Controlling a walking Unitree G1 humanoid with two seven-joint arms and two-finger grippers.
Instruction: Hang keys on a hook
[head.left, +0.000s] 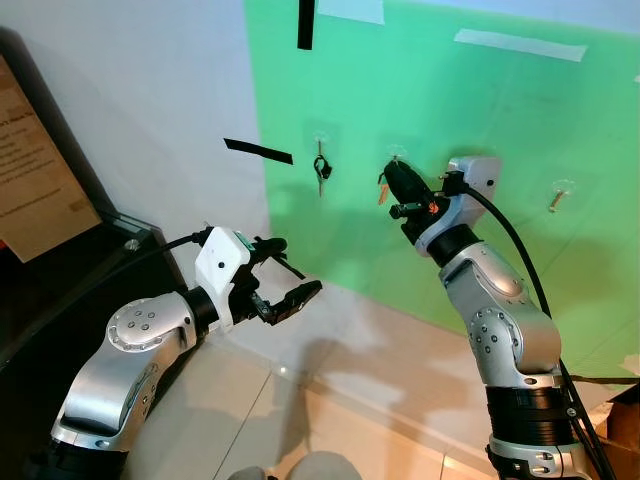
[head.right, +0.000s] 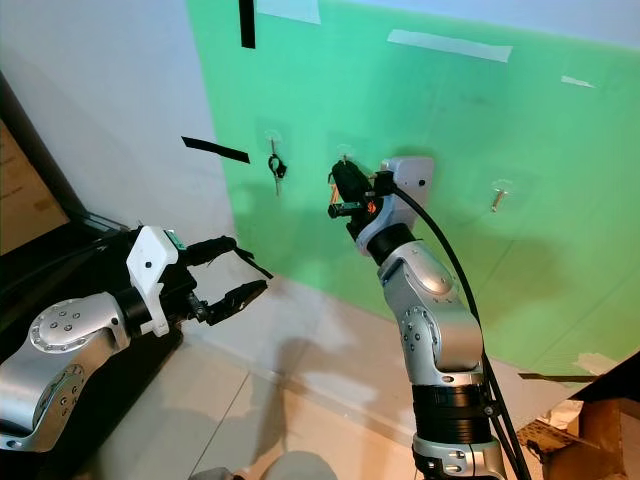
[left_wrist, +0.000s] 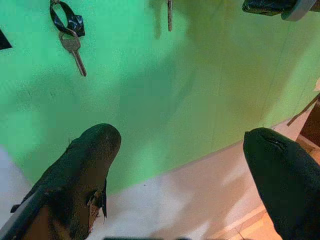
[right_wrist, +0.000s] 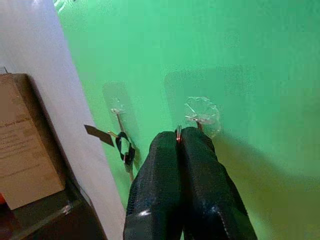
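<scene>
Small metal key ring (right_wrist: 178, 134) pinched in shut right hand (right_wrist: 180, 142) at clear suction hook (right_wrist: 200, 116): hanging step, next needs ring eased over the prong; left hand (head.left: 290, 280) wide, idle.

You had almost nothing to read here. The brown box standing at the left edge carried a few lines of small print, but they were too blurred to make out in the head views, and in the right wrist view the same box (right_wrist: 25, 150) showed only faint, unreadable lines. The tape strips and the green sheet (head.left: 450, 120) on the wall bore no lettering you could read.
</scene>
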